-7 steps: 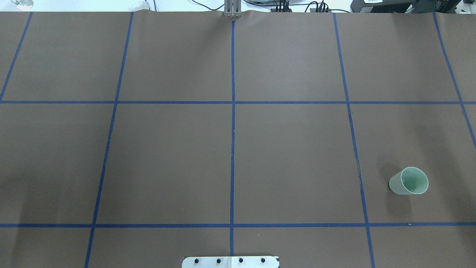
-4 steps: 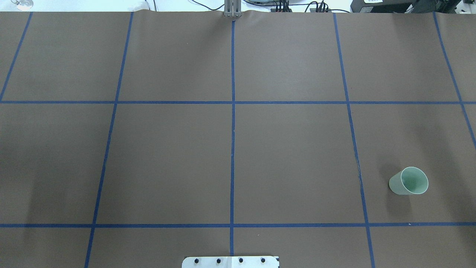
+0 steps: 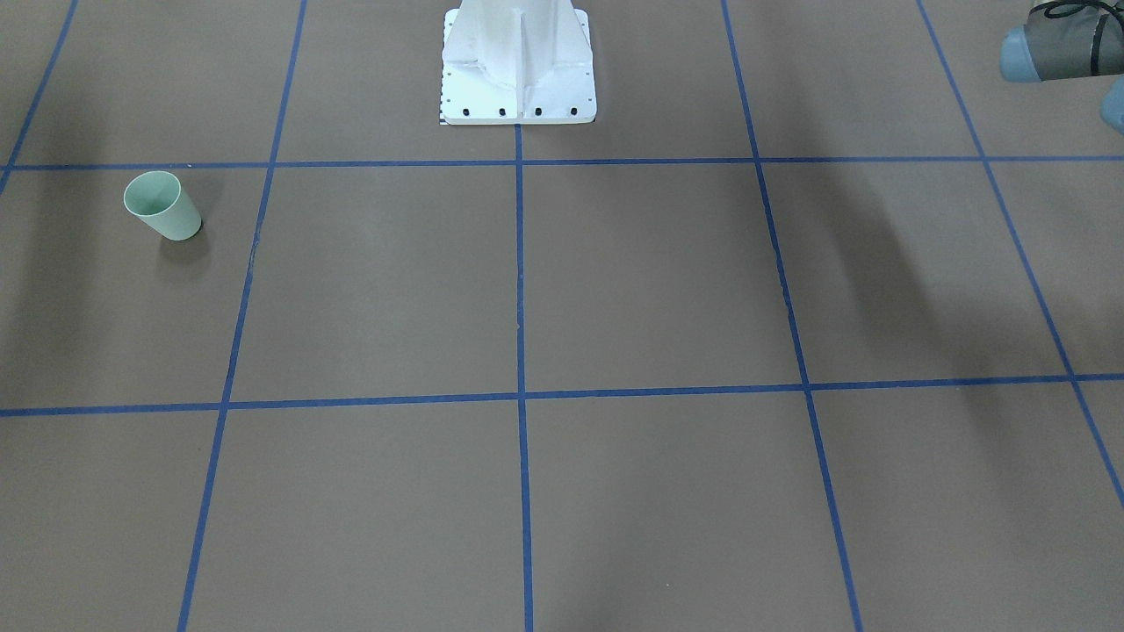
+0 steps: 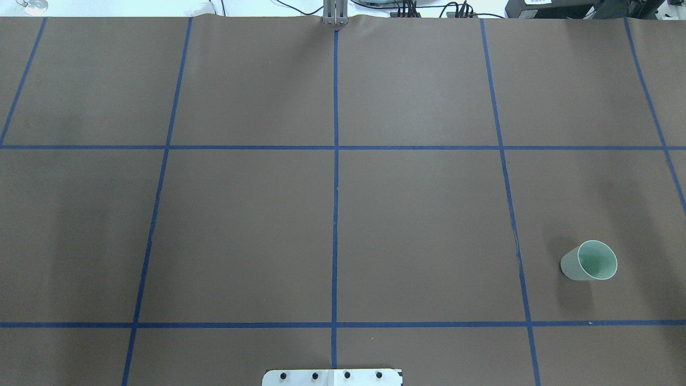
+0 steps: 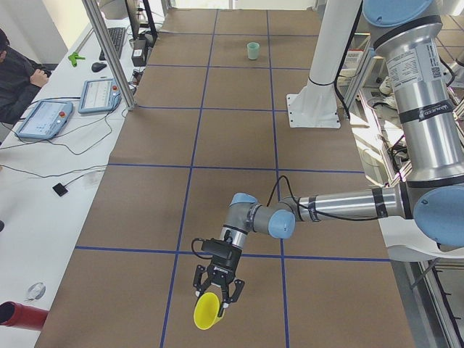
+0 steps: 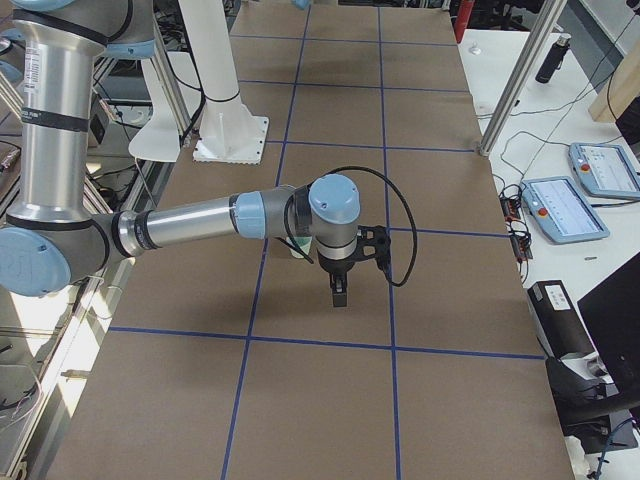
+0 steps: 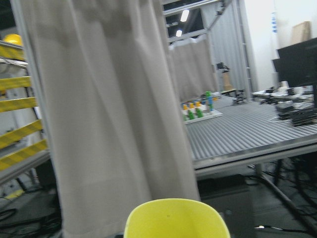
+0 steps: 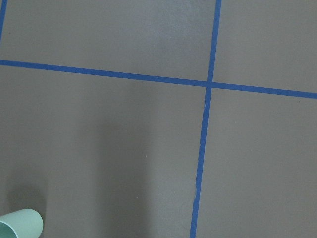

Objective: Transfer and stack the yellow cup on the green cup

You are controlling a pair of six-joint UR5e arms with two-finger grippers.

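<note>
Cups are well apart at this moment. The yellow cup (image 5: pixel 206 315) is off the table (image 4: pixel 429 214), lying on its side in the air at the tip of the left gripper (image 5: pixel 215 293), with its mouth turned toward the side camera at the robot's left end. The left arm reaches out low over that end of the table. Its wrist camera looks level out into the room, and the cup's yellow wall fills the bottom edge of that view. The gripper straddles the cup and grips it, its jaws held partly open by the cup between them.

The green cup (image 4: pixel 588 261) stands upright on the table on the robot's right, mouth up, inside a square of the blue tape lines (image 4: pixel 335 214). The right gripper (image 6: pixel 339 297) hangs pointing down above the table near the green cup, which is partly hidden behind the wrist in the right side view. The right wrist camera catches only part of the cup in its lower left corner. Whether that gripper is open or closed I cannot tell.
</note>
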